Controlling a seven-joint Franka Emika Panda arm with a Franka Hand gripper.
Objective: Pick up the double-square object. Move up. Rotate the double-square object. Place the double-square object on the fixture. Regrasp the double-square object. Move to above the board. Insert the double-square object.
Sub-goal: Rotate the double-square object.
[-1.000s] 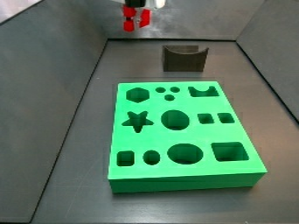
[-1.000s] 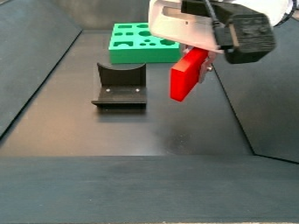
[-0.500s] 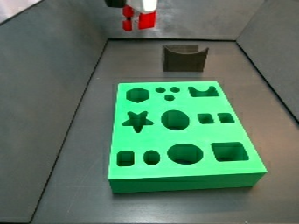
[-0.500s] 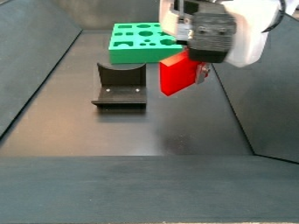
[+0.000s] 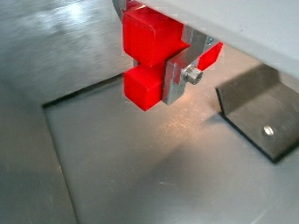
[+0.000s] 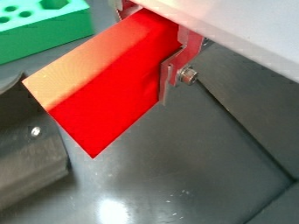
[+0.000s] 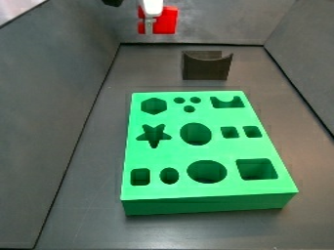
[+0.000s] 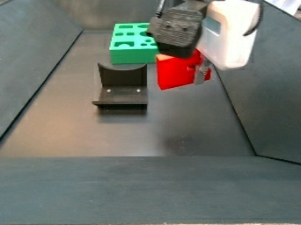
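Note:
My gripper point(image 8: 188, 54) is shut on the red double-square object point(image 8: 178, 72) and holds it in the air, well above the floor. In a side view the object point(image 7: 163, 21) hangs at the far end of the bin, behind the dark fixture point(image 7: 206, 64) and the green board point(image 7: 202, 146). Both wrist views show the object point(image 5: 147, 52) point(image 6: 111, 92) clamped by a silver finger point(image 5: 177, 77) point(image 6: 173, 68); the opposite finger is hidden behind it. The fixture point(image 8: 120, 86) stands on the floor to one side below the gripper, in front of the board point(image 8: 133, 39).
Grey sloped bin walls point(image 7: 78, 59) enclose the dark floor point(image 8: 141, 141). The fixture also shows in both wrist views point(image 5: 260, 109) point(image 6: 30, 171). A corner of the board shows in a wrist view point(image 6: 41, 31).
The gripper has turned with the double-square object in it; the object has gone from hanging upright to a more turned, squarer outline. Fixture and board have not moved.

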